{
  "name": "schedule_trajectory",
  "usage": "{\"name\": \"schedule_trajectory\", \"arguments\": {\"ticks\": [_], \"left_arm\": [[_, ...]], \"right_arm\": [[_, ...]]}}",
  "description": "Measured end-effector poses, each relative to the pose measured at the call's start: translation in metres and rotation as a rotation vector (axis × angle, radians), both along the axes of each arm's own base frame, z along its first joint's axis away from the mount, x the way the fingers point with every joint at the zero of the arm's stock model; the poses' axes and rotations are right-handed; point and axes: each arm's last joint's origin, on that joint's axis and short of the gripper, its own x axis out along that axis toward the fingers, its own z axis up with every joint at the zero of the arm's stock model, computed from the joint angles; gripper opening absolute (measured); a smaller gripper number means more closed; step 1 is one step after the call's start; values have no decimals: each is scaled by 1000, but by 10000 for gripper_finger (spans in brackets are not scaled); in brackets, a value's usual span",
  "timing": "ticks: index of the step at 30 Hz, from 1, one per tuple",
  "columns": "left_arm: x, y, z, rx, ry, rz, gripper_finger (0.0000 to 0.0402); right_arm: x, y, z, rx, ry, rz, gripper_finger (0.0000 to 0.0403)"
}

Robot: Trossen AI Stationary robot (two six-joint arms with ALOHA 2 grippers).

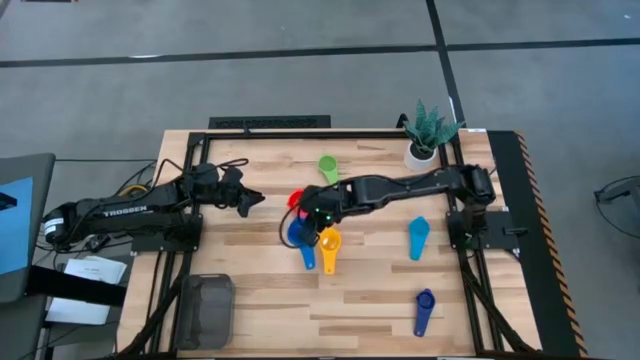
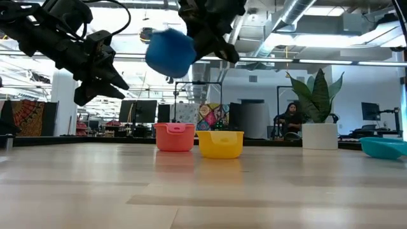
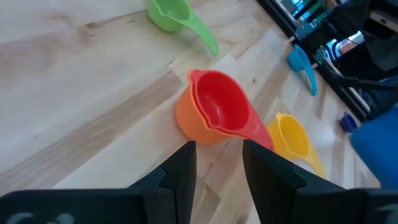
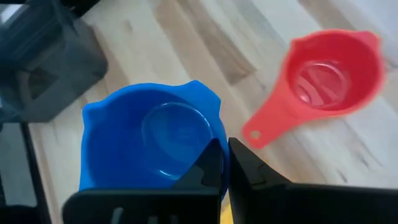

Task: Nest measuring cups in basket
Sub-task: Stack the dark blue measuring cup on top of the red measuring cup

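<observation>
My right gripper [image 1: 312,216] is shut on the blue cup [image 2: 170,52], which is lifted well above the table's middle. The red cup [image 3: 217,107] sits on the table; it also shows in the right wrist view as the red cup [image 4: 333,68]. The yellow cup [image 1: 328,243] stands just near of it. The green cup [image 1: 328,166], the teal cup [image 1: 418,237] and the dark blue-purple cup [image 1: 424,311] lie apart. The basket [image 1: 205,310] stands at the near left. My left gripper [image 1: 250,201] hovers open, left of the red cup. My right gripper holds the blue cup by its wall at the rim [image 4: 208,149], one finger inside the bowl and one outside. The fingers [image 4: 211,168] come from above, pointing down. The cup is lifted clear with its mouth up, slightly tilted [image 2: 170,52].
A white plant pot [image 1: 420,153] with a green plant stands at the far right corner. Black frame rails run along the table's left, right and far edges. Bare wood lies between the basket and the dark blue-purple cup.
</observation>
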Motion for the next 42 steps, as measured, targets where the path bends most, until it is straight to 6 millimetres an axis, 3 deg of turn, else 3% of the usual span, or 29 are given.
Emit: {"name": "schedule_trajectory", "arguments": {"ticks": [16,26,33,37,39,42], "left_arm": [[-1,3,0,-42,-11,132,119],[-1,3,0,-67,-19,142,119],[-1,3,-1,-74,-16,145,119],[-1,3,-1,-66,-13,167,119],[-2,3,-1,-65,-13,169,119],[-1,3,-1,-67,-12,169,119]], "right_arm": [[8,-59,4,87,-109,-199,6],[-1,-99,0,64,-62,-359,8],[-3,-98,-9,64,-7,-290,14],[0,-97,-30,56,79,-251,9],[11,-99,-37,52,37,-248,6],[8,-100,-44,69,88,-249,10]]}}
